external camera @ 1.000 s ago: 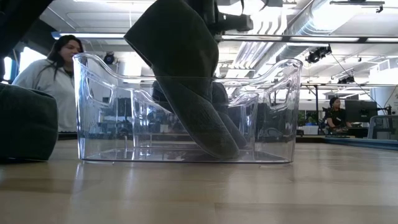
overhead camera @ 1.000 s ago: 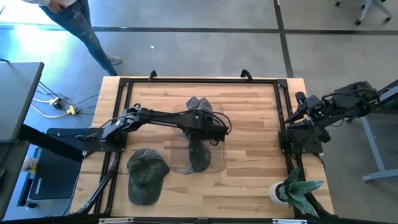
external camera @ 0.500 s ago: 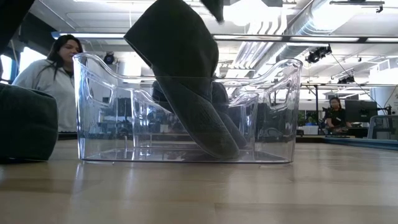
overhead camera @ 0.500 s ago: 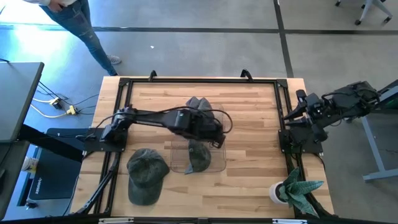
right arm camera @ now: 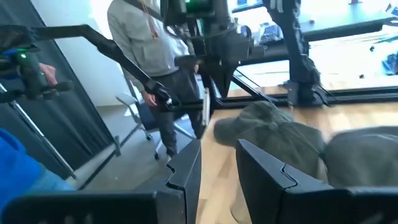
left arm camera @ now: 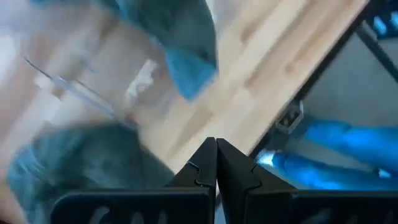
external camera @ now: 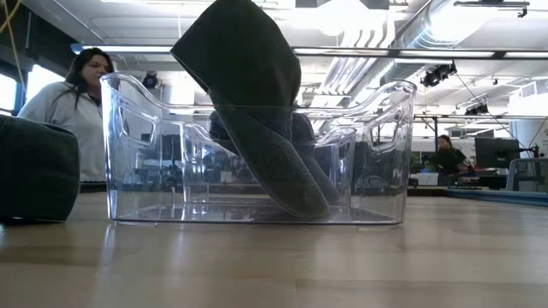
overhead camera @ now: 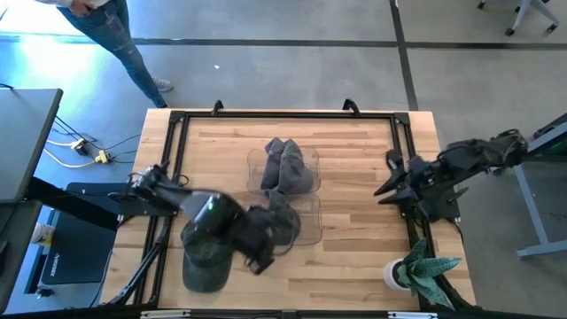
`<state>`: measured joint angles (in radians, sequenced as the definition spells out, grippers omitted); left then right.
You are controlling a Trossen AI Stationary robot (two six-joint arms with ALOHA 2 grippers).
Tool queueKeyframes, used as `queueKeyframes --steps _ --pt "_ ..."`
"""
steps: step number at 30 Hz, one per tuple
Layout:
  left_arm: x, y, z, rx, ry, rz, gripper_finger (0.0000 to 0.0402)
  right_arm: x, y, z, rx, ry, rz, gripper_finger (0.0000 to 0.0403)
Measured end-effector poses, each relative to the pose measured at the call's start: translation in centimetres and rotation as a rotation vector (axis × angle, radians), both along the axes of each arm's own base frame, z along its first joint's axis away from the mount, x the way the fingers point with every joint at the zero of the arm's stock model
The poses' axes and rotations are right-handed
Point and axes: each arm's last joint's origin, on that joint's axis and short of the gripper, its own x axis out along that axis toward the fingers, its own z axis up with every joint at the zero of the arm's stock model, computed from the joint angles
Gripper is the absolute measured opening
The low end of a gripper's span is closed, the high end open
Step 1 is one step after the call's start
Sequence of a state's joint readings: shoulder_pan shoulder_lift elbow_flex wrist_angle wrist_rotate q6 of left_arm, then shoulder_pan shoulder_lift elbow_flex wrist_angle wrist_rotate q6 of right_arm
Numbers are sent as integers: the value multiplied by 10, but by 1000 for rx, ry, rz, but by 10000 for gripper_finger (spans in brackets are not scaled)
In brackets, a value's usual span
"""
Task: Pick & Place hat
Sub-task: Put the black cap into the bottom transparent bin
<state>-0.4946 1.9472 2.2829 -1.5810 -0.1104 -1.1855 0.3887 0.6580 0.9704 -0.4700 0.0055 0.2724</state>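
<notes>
A dark grey hat leans in the near half of the clear bin, its top above the rim and its lower end on the bin floor. Another grey hat lies in the far half. A third hat rests on the table near the left near corner. My left gripper is shut and hovers just right of that hat, blurred by motion. My right gripper is open above the table's right edge.
A potted plant stands at the near right corner. A black frame runs around the table's edge. People show beyond the table in the low view. Bare wood lies between the bin and the right arm.
My left gripper has risen off the hat in the bin and swung quickly toward the near left, ending beside the loose hat. The hat in the bin has stayed leaning as it was. My right arm has reached out from its rest toward the table.
</notes>
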Motion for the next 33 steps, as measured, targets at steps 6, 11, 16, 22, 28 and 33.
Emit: queueKeyframes --steps 6,11,16,22,28,33 --pt "-29 -20 -17 -7 95 -33 46 38 16 -17 35 73 -5 97" --pt "-79 -17 -36 26 201 49 128 72 30 -13 80 54 -10 97" --pt "-135 -4 -57 69 260 140 207 105 43 -11 63 68 -28 97" --pt "-174 14 -88 138 260 177 256 136 54 -9 47 79 -76 97" --pt "-188 25 -129 159 221 127 267 157 61 -11 71 43 -133 97" --pt "-195 33 -166 185 228 104 267 170 65 -17 127 30 -169 97"
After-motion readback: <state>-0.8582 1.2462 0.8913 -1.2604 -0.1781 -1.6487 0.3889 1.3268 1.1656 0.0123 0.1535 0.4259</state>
